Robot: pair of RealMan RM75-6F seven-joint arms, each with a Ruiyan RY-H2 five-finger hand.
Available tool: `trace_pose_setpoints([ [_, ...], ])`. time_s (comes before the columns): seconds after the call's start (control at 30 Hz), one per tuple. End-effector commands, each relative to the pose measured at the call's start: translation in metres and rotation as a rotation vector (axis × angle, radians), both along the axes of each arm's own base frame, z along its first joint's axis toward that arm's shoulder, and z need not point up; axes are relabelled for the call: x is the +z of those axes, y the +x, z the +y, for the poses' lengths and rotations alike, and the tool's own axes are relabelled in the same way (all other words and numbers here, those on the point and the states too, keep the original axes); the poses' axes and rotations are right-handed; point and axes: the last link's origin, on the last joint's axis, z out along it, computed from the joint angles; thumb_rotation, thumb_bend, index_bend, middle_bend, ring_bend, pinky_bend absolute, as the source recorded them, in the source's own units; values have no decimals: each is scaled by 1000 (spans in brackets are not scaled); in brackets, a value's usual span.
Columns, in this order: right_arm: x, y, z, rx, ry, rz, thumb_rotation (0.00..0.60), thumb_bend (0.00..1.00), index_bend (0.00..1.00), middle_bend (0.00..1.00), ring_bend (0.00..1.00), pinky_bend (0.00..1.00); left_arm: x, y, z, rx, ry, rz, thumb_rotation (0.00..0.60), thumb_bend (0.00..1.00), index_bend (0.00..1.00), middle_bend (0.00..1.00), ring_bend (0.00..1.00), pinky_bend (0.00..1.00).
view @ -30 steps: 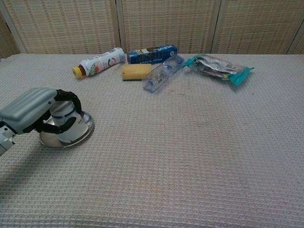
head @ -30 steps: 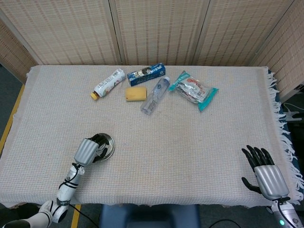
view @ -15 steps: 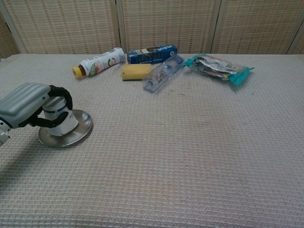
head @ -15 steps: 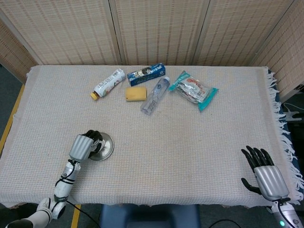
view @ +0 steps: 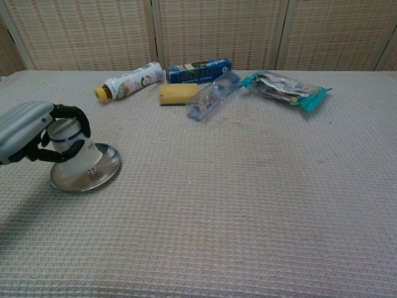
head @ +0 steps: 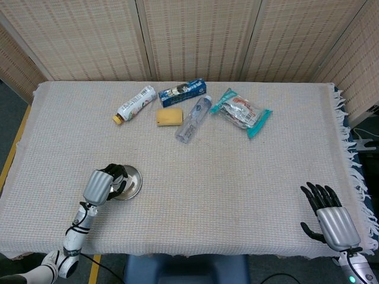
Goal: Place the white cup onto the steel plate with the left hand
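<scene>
Standing upside down on the steel plate (view: 105, 167), near the table's front left corner, the white cup (view: 74, 156) shows a blue band on its side and the dark pips of a white die at its lower edge. The left hand (view: 31, 131) curls around the cup's upper part, dark fingers (view: 73, 114) wrapped over it from the far side, though whether they press the cup or only sit against it is hard to tell from the chest view. From the head view the left hand (head: 100, 185) covers the cup almost entirely and hides the near left part of the plate (head: 131, 182). The right hand (head: 330, 216) hovers above the front right corner, palm down, fingers spread apart and holding nothing; its wrist runs off the bottom edge, and the chest view does not show it. Along the far side of the woven tablecloth (head: 237, 171) lie a white bottle with a yellow cap (head: 134, 103), a blue box (head: 182, 92), a yellow sponge (head: 169, 116), a clear plastic bottle (head: 193, 119) and a teal-edged snack packet (head: 241, 112), whose print is too small to read.
</scene>
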Motion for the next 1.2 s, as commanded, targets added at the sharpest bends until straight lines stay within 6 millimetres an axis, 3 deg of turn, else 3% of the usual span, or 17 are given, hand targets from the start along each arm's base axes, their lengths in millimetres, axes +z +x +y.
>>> trace_pose_setpoints([
  [0.03, 0, 0, 0, -1, 0, -1, 532, 199, 0, 0, 0, 0, 12, -6, 3, 7, 30, 1, 600, 456, 495, 537, 436, 702],
  [0.17, 0, 0, -1, -2, -3, 0, 532, 199, 0, 0, 0, 0, 32, -22, -2, 20, 88, 35, 600, 456, 494, 537, 436, 701],
  [0.33, -2, 0, -1, -2, 5, 2, 533, 200, 0, 0, 0, 0, 41, -47, -15, 53, 100, 113, 600, 456, 494, 537, 436, 698],
  [0.57, -4, 0, -1, -1, 12, 4, 532, 200, 0, 0, 0, 0, 38, -74, -18, 145, 84, 167, 600, 457, 493, 537, 436, 685],
  [0.87, -5, -1, -2, -7, 12, 9, 532, 200, 0, 0, 0, 0, 34, -82, -12, 161, 61, 187, 600, 446, 411, 510, 407, 576],
  [0.93, -5, -1, -2, -7, 11, 9, 531, 200, 0, 0, 0, 0, 33, -84, -13, 168, 41, 195, 600, 441, 303, 420, 311, 500],
  [1.03, -5, -1, -2, -7, 11, 10, 532, 200, 0, 0, 0, 0, 30, -95, -12, 212, -40, 216, 600, 426, 34, 89, 56, 321],
  [1.07, -5, -1, -2, -7, 11, 10, 532, 200, 0, 0, 0, 0, 30, -95, -12, 220, -57, 186, 600, 418, 0, 16, 7, 265],
  [1.2, -5, 0, -1, -5, 11, 9, 533, 201, 0, 0, 0, 0, 38, -91, -16, 205, -55, 135, 600, 397, 0, 0, 0, 189],
])
